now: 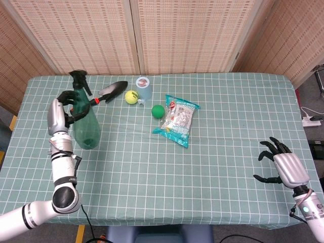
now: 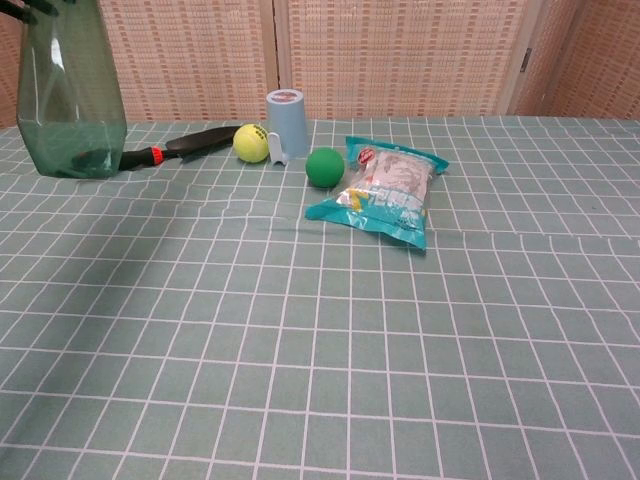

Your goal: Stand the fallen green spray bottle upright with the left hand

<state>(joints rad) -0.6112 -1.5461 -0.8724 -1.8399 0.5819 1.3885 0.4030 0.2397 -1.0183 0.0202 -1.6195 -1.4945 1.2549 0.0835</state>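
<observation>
Gripping the green spray bottle [image 1: 85, 121] around its upper body just below the black trigger head, the left hand [image 1: 62, 114] has its fingers wrapped round the neck side, which gives control over tilt while leaving the base free to meet the table [image 1: 212, 167]. The bottle is upright over the left side of the table, its broad base held in the air, well above the checked cloth. Holding high on the bottle makes sense here: the wide bottom should settle flat and steady by itself once lowered and released.

Just behind the bottle lies a garden trowel [image 1: 99, 96] with a black blade and red-banded handle, its handle end passing behind the bottle's base, and the bottle is held in the air, not set down. Further right sit a yellow tennis ball [image 1: 131, 96], a pale blue cup [image 1: 144, 86], a green ball [image 1: 158, 111] and a snack packet [image 1: 177, 120], all well apart from the bottle.

Over at the far right edge, the right hand [image 1: 283, 167] hovers with fingers spread, holding nothing and taking no part.

Judging from this, the job is not done yet; what remains is lowering the bottle to the table and letting go without nudging it.
</observation>
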